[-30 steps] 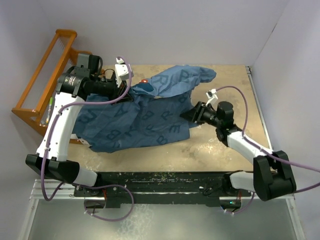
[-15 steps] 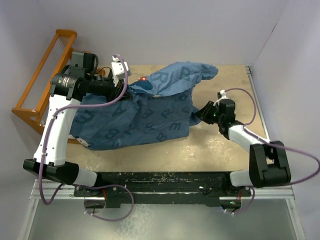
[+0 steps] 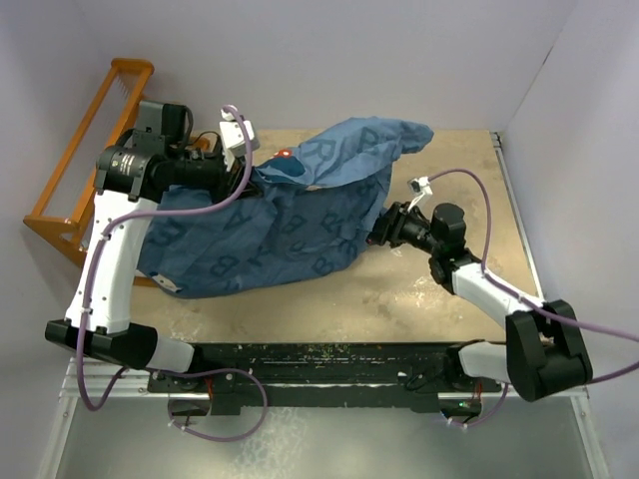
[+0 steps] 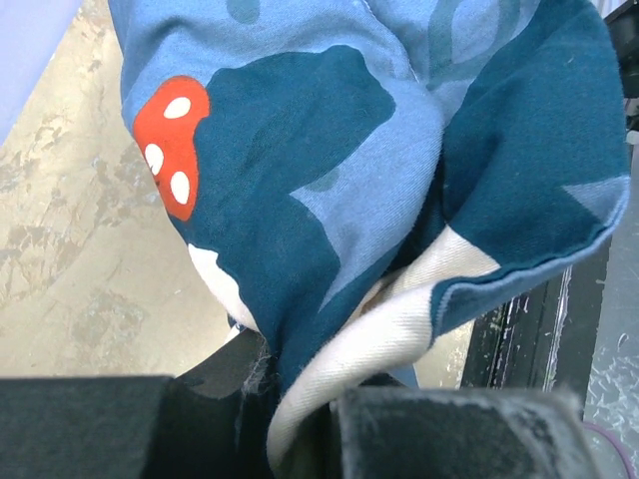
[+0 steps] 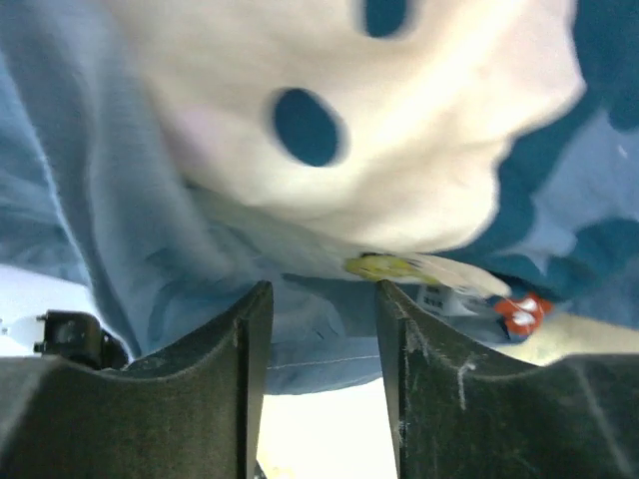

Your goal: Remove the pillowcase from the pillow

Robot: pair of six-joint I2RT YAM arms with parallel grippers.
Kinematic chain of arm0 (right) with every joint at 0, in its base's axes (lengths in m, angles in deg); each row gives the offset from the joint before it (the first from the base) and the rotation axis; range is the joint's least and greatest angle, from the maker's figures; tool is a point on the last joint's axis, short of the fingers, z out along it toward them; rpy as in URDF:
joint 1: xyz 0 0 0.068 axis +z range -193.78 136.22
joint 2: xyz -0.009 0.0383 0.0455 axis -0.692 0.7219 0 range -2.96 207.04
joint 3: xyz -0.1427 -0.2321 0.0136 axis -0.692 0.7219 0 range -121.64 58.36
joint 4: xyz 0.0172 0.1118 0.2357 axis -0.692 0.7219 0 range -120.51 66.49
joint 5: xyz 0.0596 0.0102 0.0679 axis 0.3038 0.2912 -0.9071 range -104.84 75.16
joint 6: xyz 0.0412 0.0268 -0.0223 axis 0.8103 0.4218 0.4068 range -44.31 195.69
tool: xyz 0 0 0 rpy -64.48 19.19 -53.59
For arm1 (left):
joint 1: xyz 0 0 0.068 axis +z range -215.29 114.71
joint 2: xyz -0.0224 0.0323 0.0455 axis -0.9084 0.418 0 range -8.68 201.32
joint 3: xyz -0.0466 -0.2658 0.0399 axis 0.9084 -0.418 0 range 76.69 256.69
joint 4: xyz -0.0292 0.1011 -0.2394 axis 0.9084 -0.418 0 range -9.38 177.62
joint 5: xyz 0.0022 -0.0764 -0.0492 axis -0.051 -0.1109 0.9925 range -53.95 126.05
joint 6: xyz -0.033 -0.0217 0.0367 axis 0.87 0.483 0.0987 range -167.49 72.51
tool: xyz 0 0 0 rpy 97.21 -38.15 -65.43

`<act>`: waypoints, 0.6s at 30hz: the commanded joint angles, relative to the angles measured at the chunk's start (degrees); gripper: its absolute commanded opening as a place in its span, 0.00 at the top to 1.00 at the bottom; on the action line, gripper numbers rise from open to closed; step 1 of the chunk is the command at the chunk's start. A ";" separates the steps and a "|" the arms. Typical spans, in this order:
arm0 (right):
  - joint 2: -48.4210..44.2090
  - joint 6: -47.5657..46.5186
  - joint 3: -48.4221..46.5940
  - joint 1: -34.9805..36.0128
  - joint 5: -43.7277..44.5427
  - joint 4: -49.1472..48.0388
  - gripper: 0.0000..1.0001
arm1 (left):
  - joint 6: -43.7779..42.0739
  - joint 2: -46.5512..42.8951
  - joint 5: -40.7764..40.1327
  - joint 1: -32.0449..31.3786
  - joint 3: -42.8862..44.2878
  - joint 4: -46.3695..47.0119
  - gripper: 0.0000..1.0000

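The slate-blue pillowcase lies bunched across the table's middle and left, one end raised toward the back right. My left gripper is shut on a fold of it near a red printed patch. The left wrist view shows that fold with its white inner side pinched in the gripper. My right gripper is open at the case's right edge. In the right wrist view the gripper faces blue cloth and a cream printed face. A yellow mark and a white tag of the pillow peek out; the rest of the pillow is hidden.
An orange wooden rack stands off the table's back left corner, behind the left arm. White walls close the back and right sides. Bare tan tabletop shows to the right and front of the pillowcase.
My right gripper drew back to the right, then came back to the pillowcase's right edge. My left gripper rose a little with the cloth, and the case stayed about where it was.
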State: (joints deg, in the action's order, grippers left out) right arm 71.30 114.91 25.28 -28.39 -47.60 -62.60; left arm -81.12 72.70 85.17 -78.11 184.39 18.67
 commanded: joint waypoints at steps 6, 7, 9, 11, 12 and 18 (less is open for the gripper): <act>-8.92 -8.75 -0.45 -0.27 -1.25 -11.99 0.28 | -0.49 -0.56 10.10 0.25 9.85 -0.74 1.00; -9.06 -11.44 -2.07 -0.32 -0.46 -9.57 0.27 | -1.03 -0.23 10.75 0.25 10.76 -1.86 1.00; -8.45 -15.58 -5.33 -0.72 0.34 -5.54 0.24 | -1.59 0.32 12.05 0.25 12.42 -3.88 1.00; -8.14 -18.08 -7.09 -1.21 1.15 -3.50 0.22 | -2.19 0.88 12.90 0.25 13.88 -5.48 1.00; -7.99 -18.45 -7.45 -1.43 1.08 -3.42 0.20 | -2.41 1.00 13.28 0.25 14.38 -6.10 1.00; -7.76 -20.81 -7.41 -1.81 2.09 -3.90 0.13 | -4.32 1.20 14.07 0.21 15.62 -8.49 1.00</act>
State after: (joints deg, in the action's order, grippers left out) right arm 63.51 98.54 19.60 -29.89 -47.51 -66.23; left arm -82.26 74.54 91.73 -78.09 195.97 8.62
